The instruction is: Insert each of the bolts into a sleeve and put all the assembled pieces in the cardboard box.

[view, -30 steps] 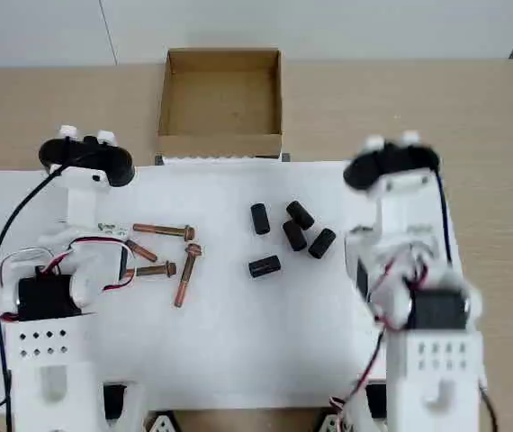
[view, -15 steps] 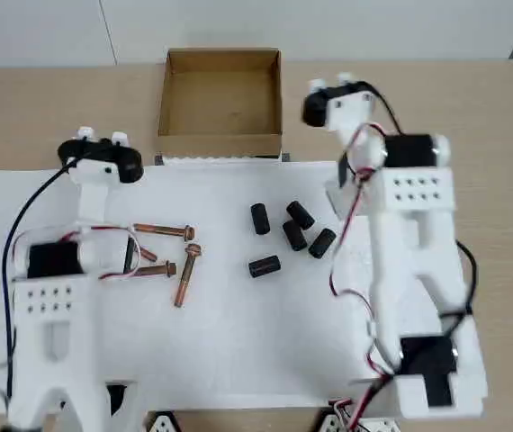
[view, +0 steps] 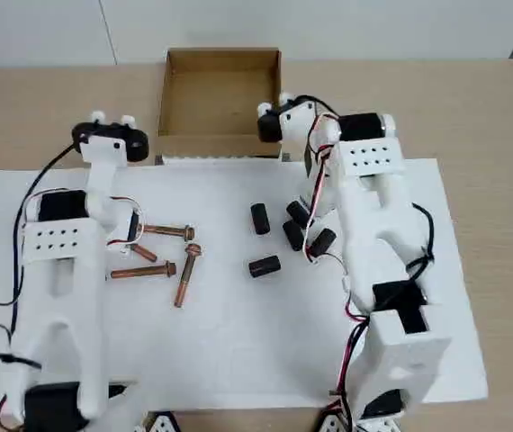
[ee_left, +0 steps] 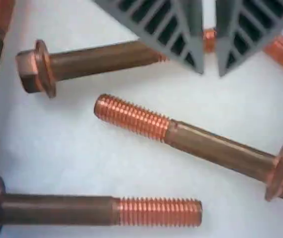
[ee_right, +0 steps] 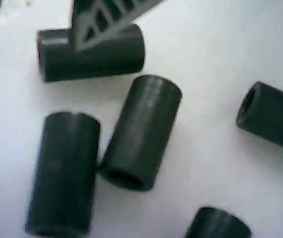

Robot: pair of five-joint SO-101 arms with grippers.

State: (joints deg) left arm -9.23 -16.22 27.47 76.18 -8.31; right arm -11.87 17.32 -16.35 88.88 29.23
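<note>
- White left arm [view: 57, 297]: base at the near table edge, main link running away along the left side of the white sheet [view: 238, 351]. It folds over near the sheet's far edge, and the wrist end points back down at the bolts [view: 165, 231].
- On the left gripper [ee_left: 210, 69], both grey ribbed fingers [ee_left: 166, 25] point down and sit almost together, with a thin slit between the tips. Nothing is clamped. The tips sit over the shank of one bolt lying crosswise beneath them; can't tell if they touch it.
- Copper bolts with flanged heads lie flat and loose on the left half of the sheet, just right of the left arm. Two lie roughly crosswise, one roughly lengthwise, and one is slanted and partly under the wrist. All are bare and well apart from the sleeves [view: 265, 266].
- Brown cardboard box [view: 220, 144]: open top, on the wooden table [view: 490, 108] against the sheet's far edge, left of centre.
- Five black sleeves lie on their sides, clustered mid-sheet between the arms. The right wrist view has two of them touching.
- White right arm [view: 382, 261]: base at the near edge, right of centre, links running away and leaning left. The top joint is just beside the box's right front corner, and the wrist drops over the right side of the sleeve cluster.
- At the right gripper [ee_right: 97, 27], open or closed can't be told. It overlaps one sleeve lying on its side; contact can't be told either.
</note>
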